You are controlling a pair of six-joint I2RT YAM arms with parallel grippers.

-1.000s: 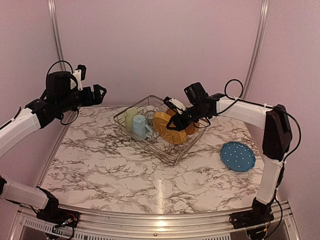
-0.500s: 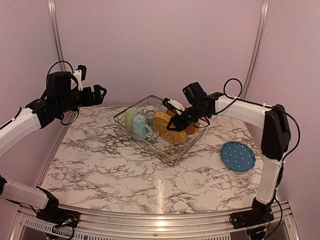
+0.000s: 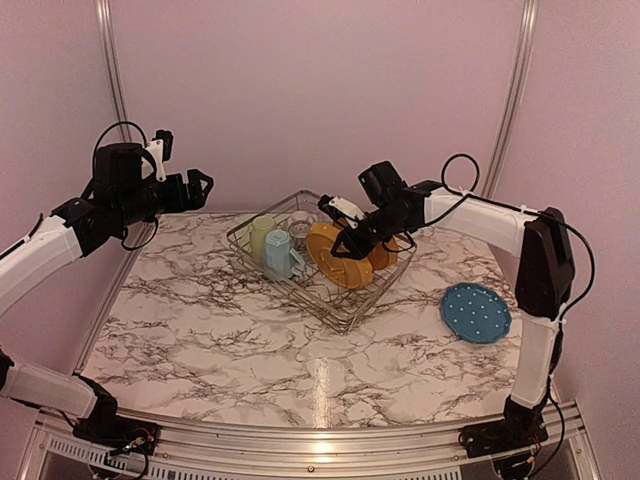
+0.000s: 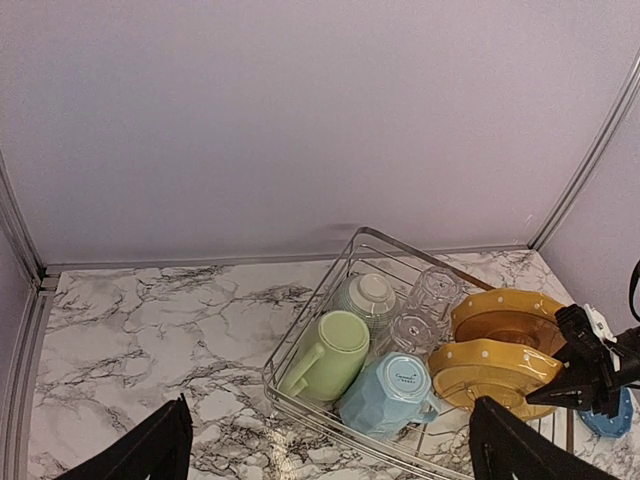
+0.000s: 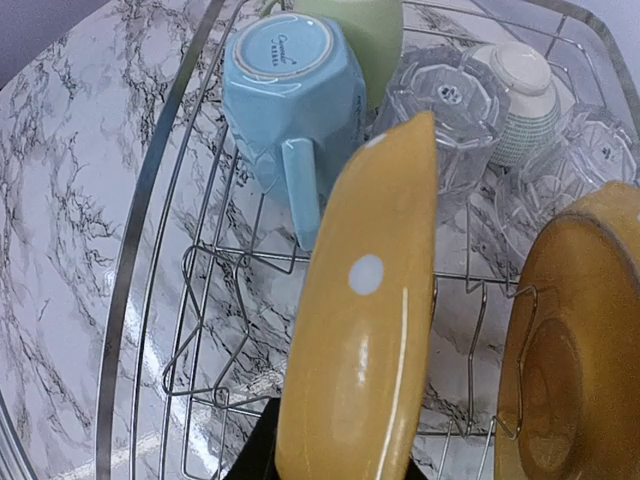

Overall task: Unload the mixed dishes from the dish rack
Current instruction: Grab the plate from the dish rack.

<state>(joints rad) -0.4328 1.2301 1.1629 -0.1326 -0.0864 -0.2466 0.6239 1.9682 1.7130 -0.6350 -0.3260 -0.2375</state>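
Item: dish rack (image 3: 345, 300). Square basket of thin silver wire with upright dividers and a thicker rounded rim. It stood at the far centre of a white table (image 3: 250, 340) veined in grey like marble.

Contents, left side: a light blue mug (image 5: 290, 90), faceted, upside down, handle toward the plates. A pale green cup (image 4: 330, 355), smooth, lay just beside it. A pale green bowl (image 5: 515, 85), finely ribbed with a white foot ring, was inverted. Clear glass (image 5: 450, 110), cut in facets, stood next to the bowl.

Contents, right side: two glossy yellow-orange plates on edge between the dividers. The nearer plate (image 5: 365, 330) bore a pale dot. The farther plate (image 5: 570, 340) showed its round recessed base.

Outside the rack: a blue plate (image 3: 476, 312), round with pale dots, lay flat on the table near the right edge.

Right gripper (image 3: 347, 247): dark fingers clenched on the nearer plate's upper rim.

Left gripper (image 3: 203, 186): jaws spread wide and holding nothing, raised well apart from the rack on the left.
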